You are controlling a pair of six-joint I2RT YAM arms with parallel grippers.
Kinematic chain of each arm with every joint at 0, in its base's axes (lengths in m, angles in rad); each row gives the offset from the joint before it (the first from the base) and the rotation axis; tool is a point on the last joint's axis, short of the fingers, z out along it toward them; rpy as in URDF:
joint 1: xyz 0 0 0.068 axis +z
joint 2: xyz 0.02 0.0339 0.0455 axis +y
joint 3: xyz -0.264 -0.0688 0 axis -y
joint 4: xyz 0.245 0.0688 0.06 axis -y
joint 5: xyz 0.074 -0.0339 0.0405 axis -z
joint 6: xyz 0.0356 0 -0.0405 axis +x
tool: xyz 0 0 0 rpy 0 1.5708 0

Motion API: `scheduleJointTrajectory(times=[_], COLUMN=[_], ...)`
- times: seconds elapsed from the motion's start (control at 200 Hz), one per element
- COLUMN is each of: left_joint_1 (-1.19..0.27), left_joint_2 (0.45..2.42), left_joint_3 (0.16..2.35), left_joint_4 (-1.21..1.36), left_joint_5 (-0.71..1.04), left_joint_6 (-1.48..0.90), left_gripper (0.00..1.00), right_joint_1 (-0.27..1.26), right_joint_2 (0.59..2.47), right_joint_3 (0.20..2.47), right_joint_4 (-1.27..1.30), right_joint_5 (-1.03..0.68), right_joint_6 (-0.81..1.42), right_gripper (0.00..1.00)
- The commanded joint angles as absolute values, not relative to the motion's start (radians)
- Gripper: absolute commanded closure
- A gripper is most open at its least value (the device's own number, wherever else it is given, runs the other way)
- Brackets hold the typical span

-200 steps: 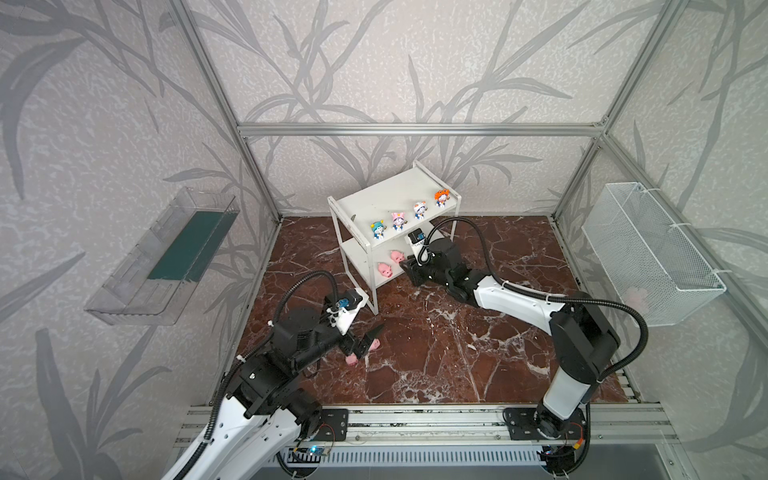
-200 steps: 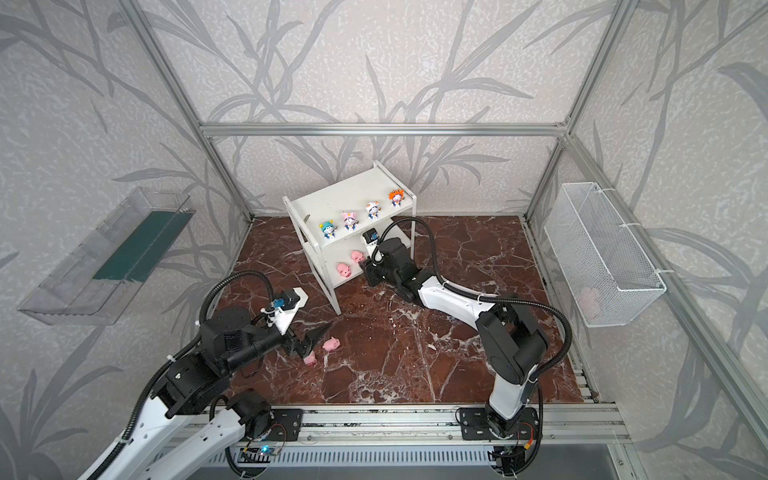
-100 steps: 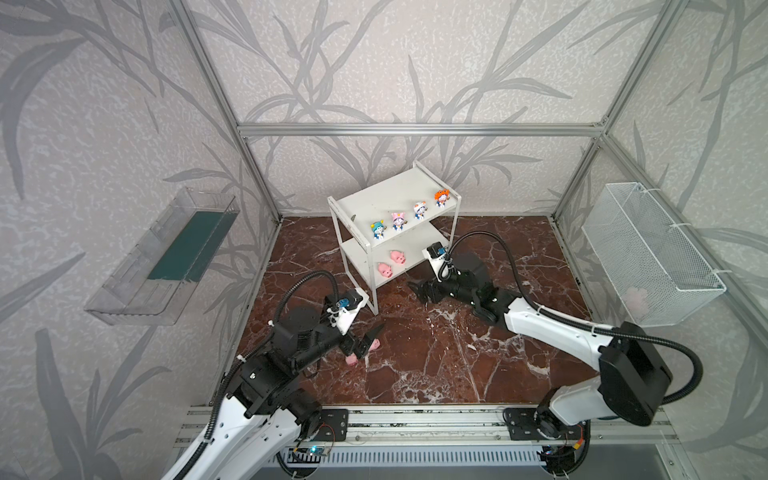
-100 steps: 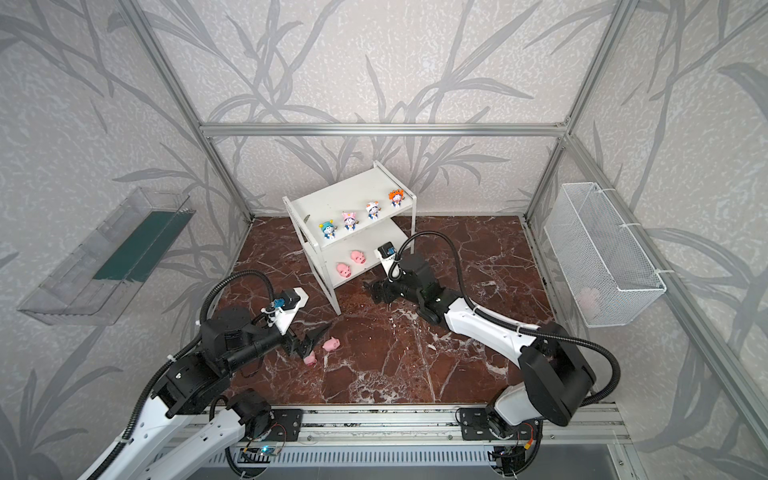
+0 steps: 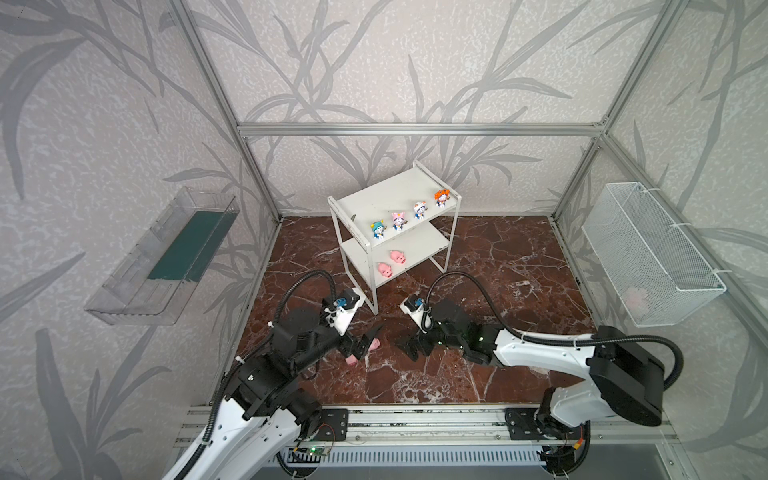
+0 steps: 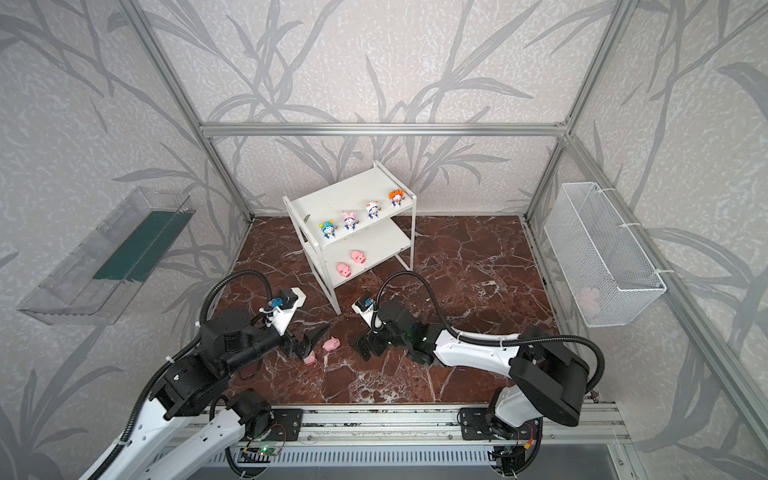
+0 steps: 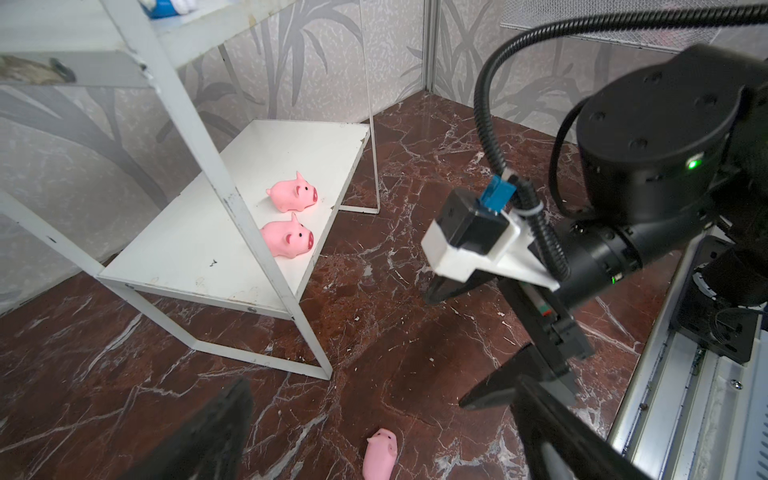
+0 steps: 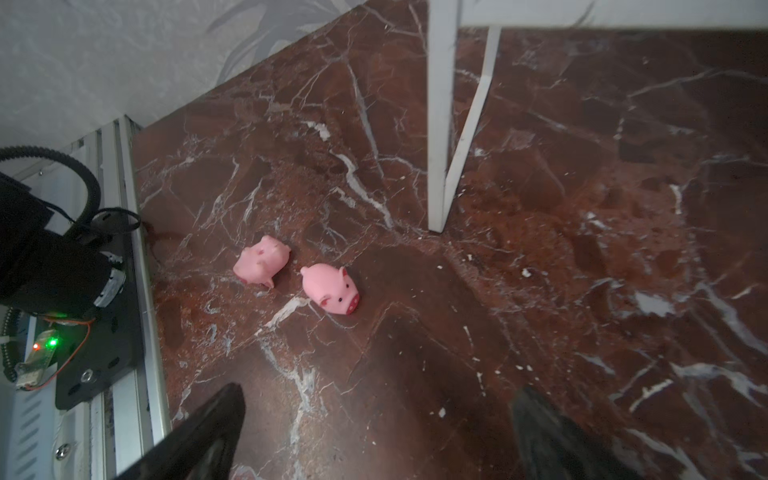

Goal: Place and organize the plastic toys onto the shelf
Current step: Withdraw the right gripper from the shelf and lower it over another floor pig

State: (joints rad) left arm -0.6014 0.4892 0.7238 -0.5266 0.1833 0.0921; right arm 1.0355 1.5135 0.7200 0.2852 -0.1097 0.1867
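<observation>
Shelf (image 5: pixel 395 199) sits back-centre on worktop (image 5: pixel 498 257). Top tier: 4 hatted figurines (image 5: pixel 398 220) in a row along front edge. Lower tier: 2 pink pigs (image 5: pixel 385 270) side by side. 2 more pigs (image 6: pixel 331 344) lie on worktop in front of shelf, close together. L end effector (image 6: pixel 312 343) released, spread wide, holds nothing, well above them. R end effector (image 6: pixel 365 347) also released, empty, just to their right.

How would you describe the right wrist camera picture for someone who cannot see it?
A pink toy pig stands close beside a second pig that seems tipped on its side, both on a dark red marble floor. The right gripper is open and empty in the foreground, and a white shelf leg stands beyond.
</observation>
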Motion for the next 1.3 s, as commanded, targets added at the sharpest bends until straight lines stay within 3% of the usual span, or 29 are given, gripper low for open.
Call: scheduleJointTrajectory(times=[0.0,0.265,0.945,1.3], left_joint_1=[-0.605,-0.605,-0.604,-0.604], left_joint_2=[0.449,0.408,0.416,0.416], left_joint_3=[0.719,0.697,0.69,0.688], left_joint_4=[-0.574,-0.58,-0.564,-0.56], left_joint_5=[0.143,0.117,0.123,0.127], left_joint_6=[0.052,0.05,0.055,0.054], left_gripper=[0.01,0.01,0.01,0.01], right_joint_1=[1.079,1.094,0.943,1.001], right_joint_2=[1.586,1.794,2.043,2.062], right_joint_3=[0.732,0.816,0.934,0.964], right_joint_4=[0.361,0.383,0.508,0.446], right_joint_5=[-0.099,-0.015,-0.519,-0.471], right_joint_6=[0.229,0.27,-0.083,-0.155], right_gripper=[0.03,0.25,0.23,0.24])
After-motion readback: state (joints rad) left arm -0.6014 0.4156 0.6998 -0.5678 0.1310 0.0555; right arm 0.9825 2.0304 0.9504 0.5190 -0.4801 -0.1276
